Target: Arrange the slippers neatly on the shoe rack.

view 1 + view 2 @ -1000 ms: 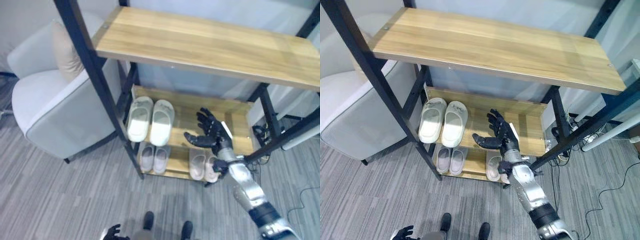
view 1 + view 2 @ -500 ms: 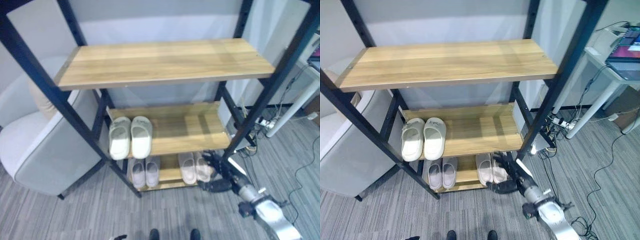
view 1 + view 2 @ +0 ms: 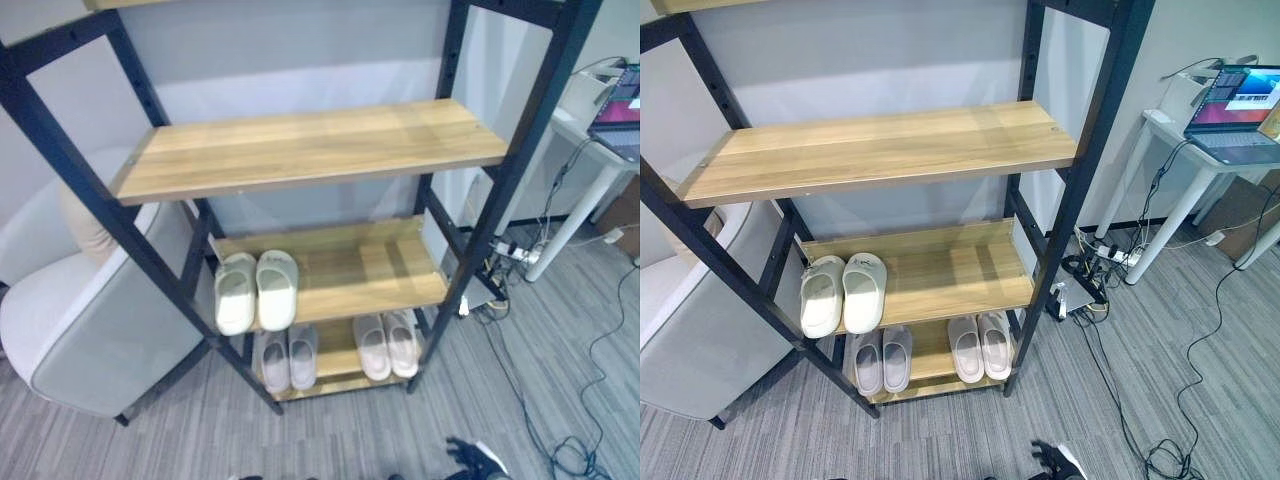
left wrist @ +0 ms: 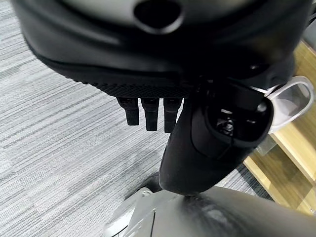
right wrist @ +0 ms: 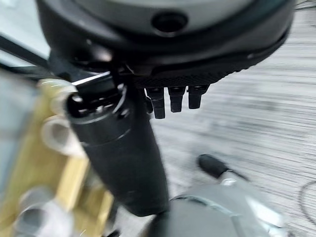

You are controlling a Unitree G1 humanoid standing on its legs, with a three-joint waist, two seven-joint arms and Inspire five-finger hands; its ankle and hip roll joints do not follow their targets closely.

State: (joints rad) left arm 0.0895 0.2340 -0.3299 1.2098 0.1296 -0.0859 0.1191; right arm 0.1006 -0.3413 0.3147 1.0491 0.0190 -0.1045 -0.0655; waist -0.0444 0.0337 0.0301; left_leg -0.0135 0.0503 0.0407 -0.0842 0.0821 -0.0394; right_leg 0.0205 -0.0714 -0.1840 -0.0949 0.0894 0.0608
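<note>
1. The shoe rack [image 3: 1065,190] stands ahead of the robot. All the slippers lie on its two lower shelves.
2. The white pair [image 3: 843,293] lies at the left end of the middle shelf [image 3: 950,275], the two touching side by side.
3. The grey pair [image 3: 883,360] lies at the left of the bottom shelf [image 3: 932,352]; the beige pair [image 3: 980,346] lies to its right.
4. Every slipper's long axis runs near to far, square to the shelf's front edge.
5. The right hand [image 3: 1058,461] hangs low at the near edge, fingers straight and holding nothing. The beige pair lies far and slightly left of it, well apart.
6. The left hand [image 4: 150,112] hangs over the floor, fingers straight and empty.
7. Judgement: the right hand is nearer the slippers. The pairs look orderly; little work appears to remain.
</note>
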